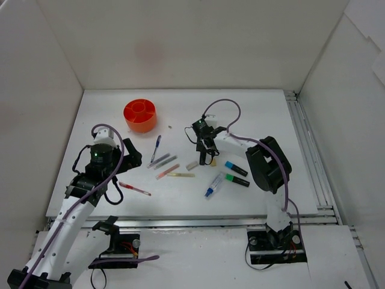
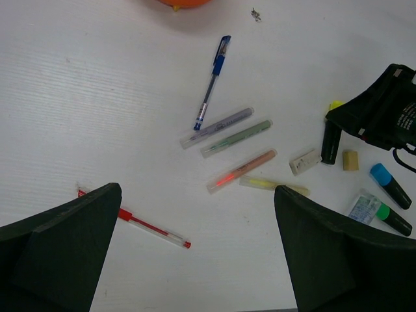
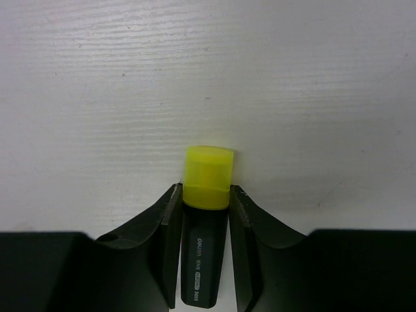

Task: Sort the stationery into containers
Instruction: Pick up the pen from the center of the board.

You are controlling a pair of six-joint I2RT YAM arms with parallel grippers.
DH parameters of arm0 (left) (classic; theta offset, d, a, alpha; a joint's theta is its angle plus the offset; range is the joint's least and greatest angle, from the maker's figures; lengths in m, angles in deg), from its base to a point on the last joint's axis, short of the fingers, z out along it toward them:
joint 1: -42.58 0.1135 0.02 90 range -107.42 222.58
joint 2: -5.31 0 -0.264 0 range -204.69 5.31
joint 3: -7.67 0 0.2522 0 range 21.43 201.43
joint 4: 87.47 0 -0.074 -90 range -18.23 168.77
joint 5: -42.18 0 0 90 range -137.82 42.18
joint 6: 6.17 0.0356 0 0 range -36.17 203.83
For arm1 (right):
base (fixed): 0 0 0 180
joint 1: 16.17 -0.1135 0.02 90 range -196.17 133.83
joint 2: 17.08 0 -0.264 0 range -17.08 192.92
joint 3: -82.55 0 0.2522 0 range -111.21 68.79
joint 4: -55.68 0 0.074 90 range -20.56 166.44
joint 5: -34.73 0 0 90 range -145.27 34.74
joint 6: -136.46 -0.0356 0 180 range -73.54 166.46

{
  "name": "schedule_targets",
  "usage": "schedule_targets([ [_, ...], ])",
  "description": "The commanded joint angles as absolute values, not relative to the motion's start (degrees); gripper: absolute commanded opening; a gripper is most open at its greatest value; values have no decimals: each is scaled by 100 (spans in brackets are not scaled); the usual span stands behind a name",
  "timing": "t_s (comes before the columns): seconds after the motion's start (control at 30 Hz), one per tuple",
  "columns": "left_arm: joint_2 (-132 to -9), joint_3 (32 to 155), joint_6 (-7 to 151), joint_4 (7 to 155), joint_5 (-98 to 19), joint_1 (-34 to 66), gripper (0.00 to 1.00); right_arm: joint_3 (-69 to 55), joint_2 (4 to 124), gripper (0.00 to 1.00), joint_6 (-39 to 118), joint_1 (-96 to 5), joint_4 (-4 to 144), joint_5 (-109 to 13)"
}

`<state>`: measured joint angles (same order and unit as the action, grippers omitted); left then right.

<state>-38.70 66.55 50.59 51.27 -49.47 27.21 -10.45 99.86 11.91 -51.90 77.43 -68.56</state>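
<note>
The right gripper (image 3: 205,192) pinches the yellow-capped highlighter (image 3: 208,170) just below its cap, near the counter's (image 1: 264,114) middle. Best lift straight up, then carry it to the orange organizer (image 1: 140,115) by the far edge. The left gripper (image 2: 196,190) hangs wide open.

I see the orange organizer (image 1: 140,115) upright at the far left. The yellow-capped highlighter (image 3: 208,175) lies pinched in my right tool (image 3: 205,190); blue pen (image 1: 157,145), red pen (image 1: 135,189) and blue-capped highlighter (image 1: 236,168) lie flat, apart
</note>
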Motion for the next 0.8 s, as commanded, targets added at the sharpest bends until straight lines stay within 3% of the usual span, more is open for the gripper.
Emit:
schedule_targets([
  [0.0,-3969,6696,5043,5530,-4852,2685,100,-1374,9762,21,1235,-5229,7683,-6916],
  [0.1,-4057,6731,5095,5636,-4537,2685,100,-1330,9516,15,1647,-5238,7297,-6539],
  [0.33,-4233,6968,5376,5925,-3615,2685,100,531,7937,12,3946,-5352,3988,-2740],
  [0.4,-4294,7003,5421,5987,-3395,2685,100,1031,7636,12,4388,-5379,3623,-2163],
  [0.57,-4443,6986,5447,6426,-2375,2633,100,1210,6967,13,5743,-5651,4078,-975],
  [0.77,-4768,6828,5219,7050,-1206,2579,100,1087,6642,12,6922,-6038,5213,-990],
])
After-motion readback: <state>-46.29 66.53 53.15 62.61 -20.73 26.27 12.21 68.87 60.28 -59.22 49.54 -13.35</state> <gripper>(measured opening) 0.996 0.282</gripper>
